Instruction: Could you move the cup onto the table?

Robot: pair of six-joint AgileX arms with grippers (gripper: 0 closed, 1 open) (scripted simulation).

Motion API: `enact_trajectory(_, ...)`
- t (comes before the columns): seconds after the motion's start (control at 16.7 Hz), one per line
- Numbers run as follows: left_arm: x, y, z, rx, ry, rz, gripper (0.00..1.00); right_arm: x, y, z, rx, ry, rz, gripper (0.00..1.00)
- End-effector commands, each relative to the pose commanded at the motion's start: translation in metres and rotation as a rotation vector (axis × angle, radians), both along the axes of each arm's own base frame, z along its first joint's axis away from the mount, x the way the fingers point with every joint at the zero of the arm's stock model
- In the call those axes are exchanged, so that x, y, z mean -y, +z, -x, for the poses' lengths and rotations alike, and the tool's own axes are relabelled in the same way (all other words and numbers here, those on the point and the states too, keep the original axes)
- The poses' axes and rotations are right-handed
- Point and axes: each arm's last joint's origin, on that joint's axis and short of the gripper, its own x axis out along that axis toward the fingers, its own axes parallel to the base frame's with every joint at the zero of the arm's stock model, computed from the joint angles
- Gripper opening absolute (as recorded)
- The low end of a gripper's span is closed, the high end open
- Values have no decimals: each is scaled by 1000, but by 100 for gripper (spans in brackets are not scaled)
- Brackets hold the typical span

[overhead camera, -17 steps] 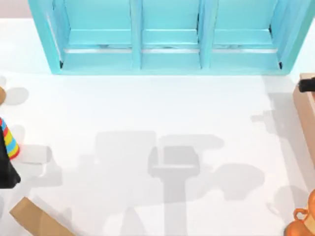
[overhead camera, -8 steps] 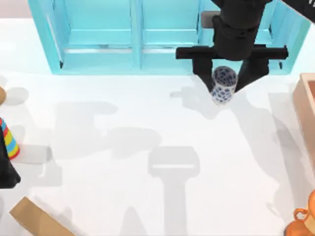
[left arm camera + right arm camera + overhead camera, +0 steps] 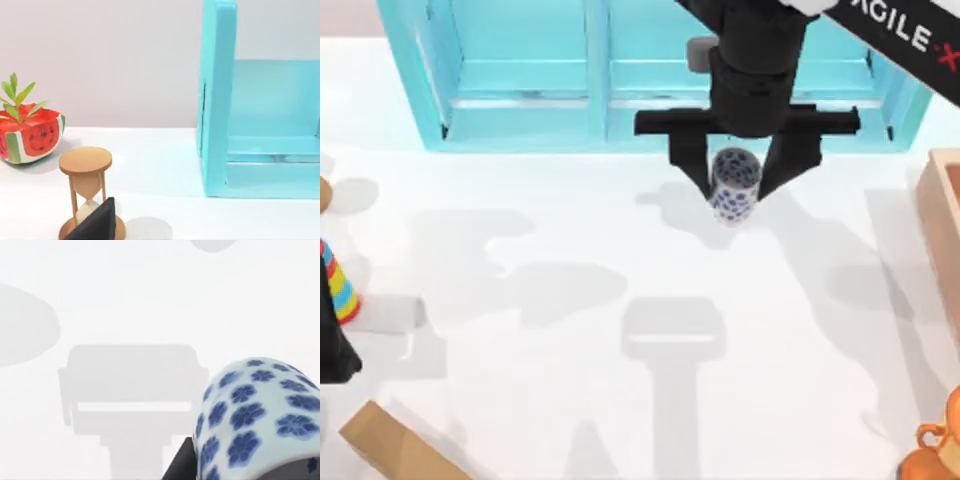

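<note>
The cup (image 3: 734,196), white with dark blue flowers, hangs just in front of the turquoise cabinet, above the table (image 3: 620,230). My right gripper (image 3: 735,186) reaches in from the top right and is shut on the cup, one black finger on each side. In the right wrist view the cup (image 3: 255,415) is close up, with the white table (image 3: 125,300) below it and a dark finger (image 3: 181,462) beside it. My left arm (image 3: 334,350) is parked at the table's left edge. One dark fingertip (image 3: 97,225) of it shows in the left wrist view.
The turquoise cabinet (image 3: 660,80) spans the back. A tan wooden box (image 3: 945,230) lies at the right edge and an orange jug (image 3: 932,452) at the bottom right. A tan block (image 3: 390,440), a striped object (image 3: 338,285), an hourglass (image 3: 86,190) and a watermelon planter (image 3: 30,135) stand on the left.
My right arm has come out from the cabinet side with the cup in its grip and moved left. The left arm has not moved.
</note>
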Motion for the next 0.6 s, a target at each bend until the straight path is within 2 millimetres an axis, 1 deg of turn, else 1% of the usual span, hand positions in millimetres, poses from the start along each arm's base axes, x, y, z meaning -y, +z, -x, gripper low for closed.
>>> enact_trajectory(0.18,0,0,0,0,0,0,100,0,-6,-1,8,1,-5,0)
enact_trajectory(0.3,0,0,0,0,0,0,100,-1,-20,-2,7,2,-4,0)
enact_trajectory(0.48,0,0,0,0,0,0,100,-1,-47,-1,-2,3,3,0)
enact_trajectory(0.6,0,0,0,0,0,0,100,-2,-60,0,0,4,3,0)
